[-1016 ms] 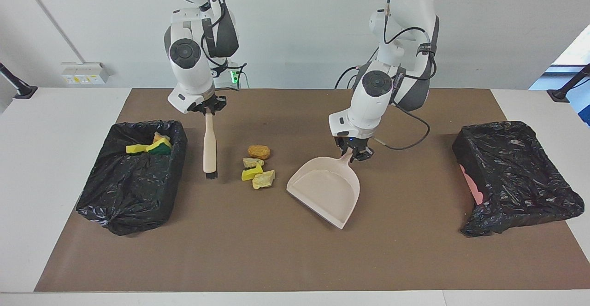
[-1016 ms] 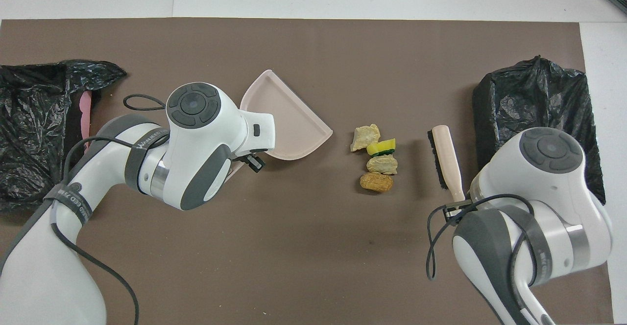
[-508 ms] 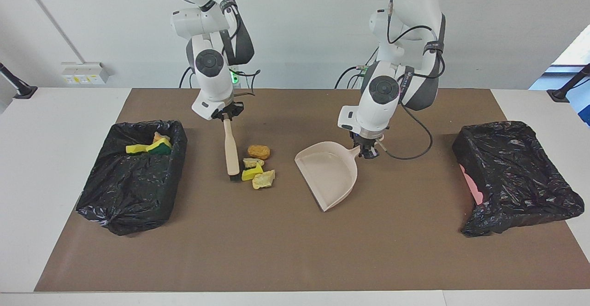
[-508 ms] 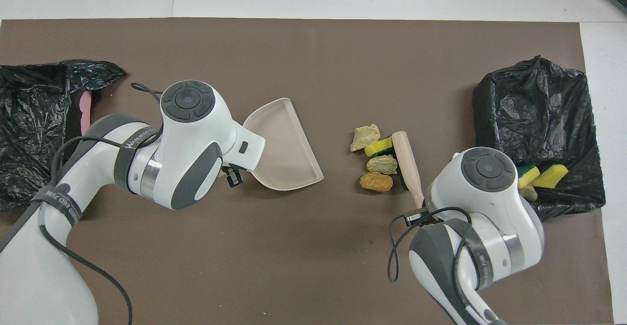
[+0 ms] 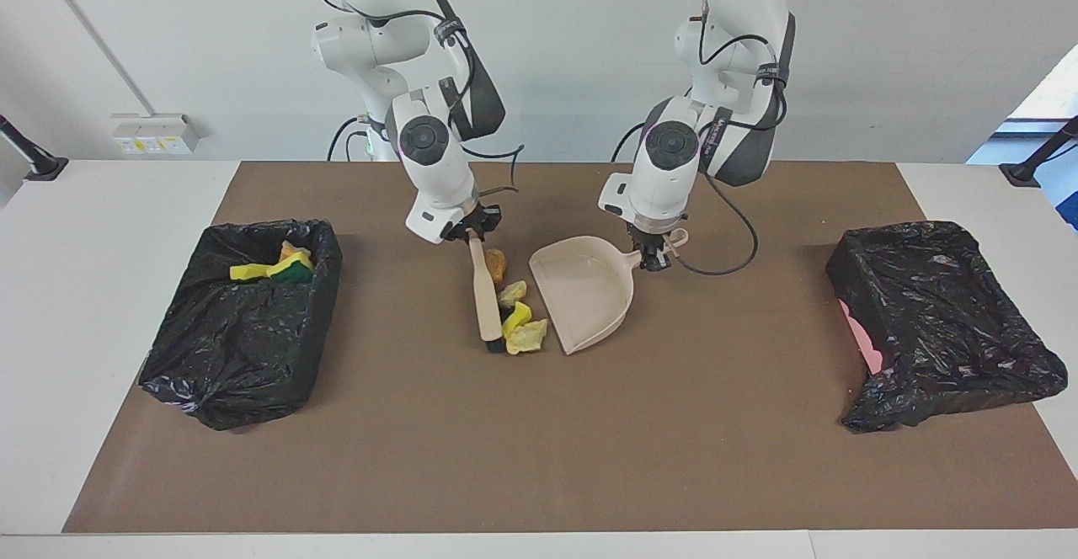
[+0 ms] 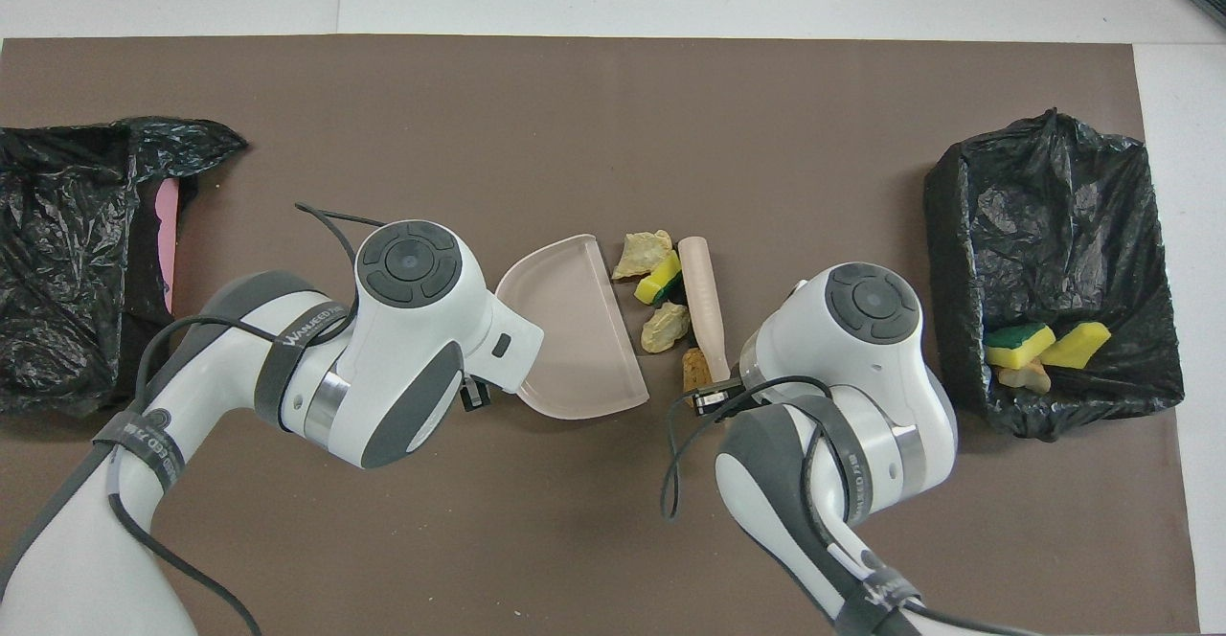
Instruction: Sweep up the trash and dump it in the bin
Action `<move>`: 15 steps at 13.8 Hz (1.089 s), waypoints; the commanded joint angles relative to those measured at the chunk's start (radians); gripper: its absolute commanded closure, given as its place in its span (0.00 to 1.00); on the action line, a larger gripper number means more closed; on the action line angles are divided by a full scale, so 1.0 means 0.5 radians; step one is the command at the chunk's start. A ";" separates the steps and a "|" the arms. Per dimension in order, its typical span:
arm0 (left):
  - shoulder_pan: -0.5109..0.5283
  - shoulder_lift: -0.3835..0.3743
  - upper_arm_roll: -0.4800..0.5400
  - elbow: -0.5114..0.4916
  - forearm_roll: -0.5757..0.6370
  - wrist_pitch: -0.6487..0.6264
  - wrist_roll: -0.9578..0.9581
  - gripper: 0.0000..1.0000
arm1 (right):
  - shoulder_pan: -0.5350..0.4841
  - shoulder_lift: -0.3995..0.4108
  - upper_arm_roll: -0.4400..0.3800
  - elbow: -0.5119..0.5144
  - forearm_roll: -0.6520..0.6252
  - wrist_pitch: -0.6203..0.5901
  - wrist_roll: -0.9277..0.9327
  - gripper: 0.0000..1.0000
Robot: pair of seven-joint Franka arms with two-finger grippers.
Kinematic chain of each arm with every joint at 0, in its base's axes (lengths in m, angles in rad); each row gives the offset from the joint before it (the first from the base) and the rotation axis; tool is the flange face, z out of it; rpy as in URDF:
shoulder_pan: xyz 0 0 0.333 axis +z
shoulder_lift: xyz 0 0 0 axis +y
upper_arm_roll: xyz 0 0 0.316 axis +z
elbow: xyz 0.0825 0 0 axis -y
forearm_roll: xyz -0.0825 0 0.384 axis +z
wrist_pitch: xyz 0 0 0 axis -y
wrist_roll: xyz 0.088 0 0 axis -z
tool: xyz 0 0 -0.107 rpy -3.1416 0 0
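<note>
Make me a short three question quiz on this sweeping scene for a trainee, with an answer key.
1. True or false: the scraps already lie inside the dustpan.
2. Which gripper holds the brush? A) left gripper B) right gripper
3. Fill in: the bin that already holds sponge pieces stands toward the ____ arm's end of the table.

Key:
1. False; they lie on the mat between brush and dustpan.
2. B; the right gripper holds the brush, the left gripper the dustpan's handle.
3. right

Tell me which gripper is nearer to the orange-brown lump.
Right. The right gripper, shut on the brush handle, sits right beside the orange-brown lump. The left gripper holds the dustpan handle, with the pan between it and the lump.
</note>
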 commanded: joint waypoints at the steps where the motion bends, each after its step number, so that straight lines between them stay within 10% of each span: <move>1: -0.026 -0.116 0.015 -0.191 0.038 0.103 0.005 1.00 | 0.052 0.074 0.015 0.095 0.322 -0.035 0.025 1.00; 9: 0.002 -0.156 0.015 -0.299 0.038 0.241 0.023 1.00 | -0.337 -0.337 -0.022 0.273 0.450 -1.193 -0.150 1.00; 11: 0.002 -0.165 0.015 -0.314 0.038 0.259 0.081 1.00 | -0.323 -0.514 -0.013 0.005 -0.009 -1.052 0.064 1.00; 15: 0.002 -0.171 0.018 -0.311 0.038 0.244 0.293 1.00 | -0.249 -0.623 -0.010 -0.264 -0.131 -0.802 0.052 1.00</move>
